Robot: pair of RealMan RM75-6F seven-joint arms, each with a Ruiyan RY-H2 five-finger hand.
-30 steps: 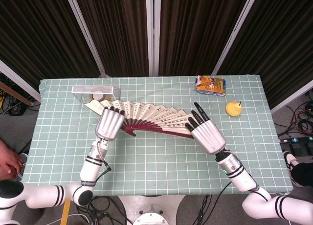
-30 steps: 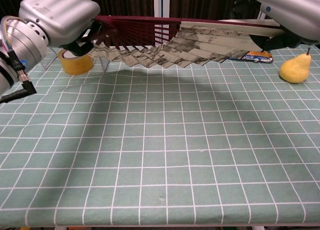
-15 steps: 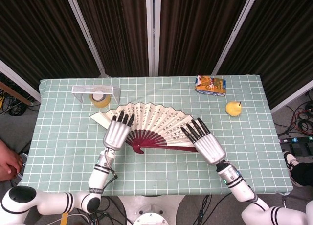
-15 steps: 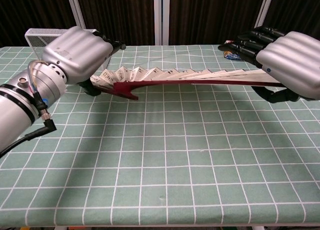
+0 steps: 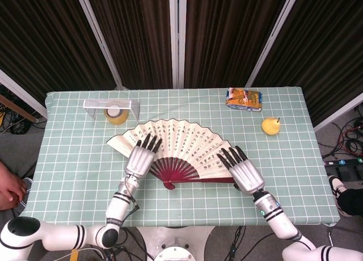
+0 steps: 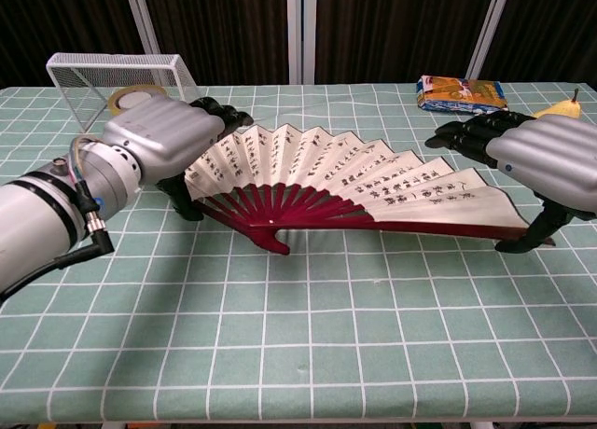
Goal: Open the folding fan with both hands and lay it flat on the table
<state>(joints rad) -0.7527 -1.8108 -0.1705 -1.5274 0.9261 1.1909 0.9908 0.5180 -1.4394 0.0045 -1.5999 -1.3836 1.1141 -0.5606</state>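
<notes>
Green checked table (image 5: 187,204), spread folding fan (image 5: 181,137), wire basket (image 5: 110,106), tape roll (image 5: 116,114), snack packet (image 5: 244,99), pear (image 5: 271,126)

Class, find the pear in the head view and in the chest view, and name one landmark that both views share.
Head view: the pear sits right of centre, below the snack packet.
Chest view: only its top shows at the right edge, behind the right hand.
Shared landmark: the snack packet.

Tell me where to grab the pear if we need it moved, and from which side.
Grip the pear around its wide belly, coming from above or from the robot's right. It stands apart near the table's right edge with nothing crowding it. The stem at the top looks too thin to hold.
</notes>
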